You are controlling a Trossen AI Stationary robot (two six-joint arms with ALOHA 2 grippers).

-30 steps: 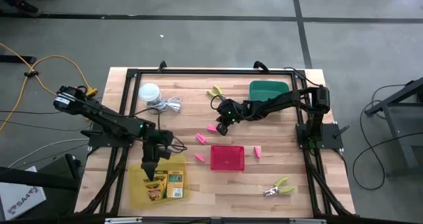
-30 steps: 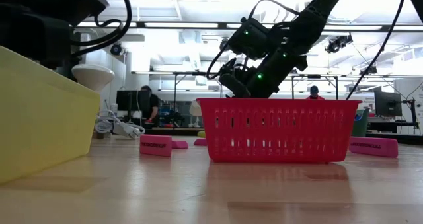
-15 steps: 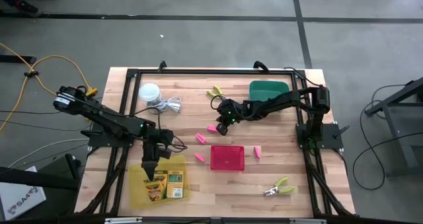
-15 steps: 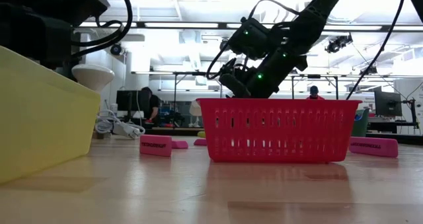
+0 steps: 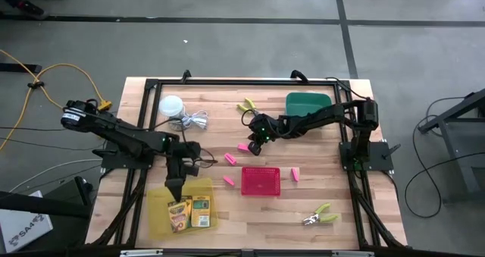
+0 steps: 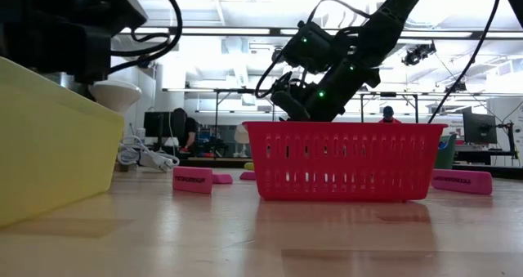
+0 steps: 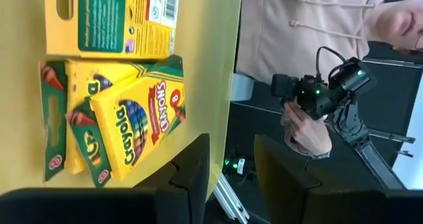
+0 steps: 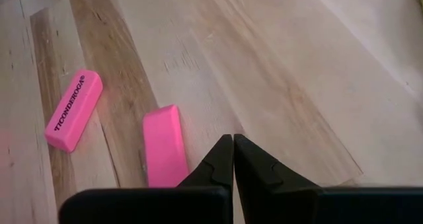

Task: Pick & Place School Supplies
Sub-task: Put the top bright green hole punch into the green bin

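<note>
The left pincer hangs with its fingers spread apart and empty over the far edge of the translucent yellow plastic tray at the counter's near left, where the yellow-and-green cardboard crayon boxes lie flat side by side. Mid-counter, the right pincer points down with its fingertips pressed together on nothing, just beside a small pink eraser block, and a second one lies near. The red mesh plastic basket sits nearer, between two more pink blocks.

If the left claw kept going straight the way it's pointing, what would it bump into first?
Probably the near rim of the yellow tray; the open left gripper points mostly level, out past the crayon boxes, though depth is hard to judge.
</note>
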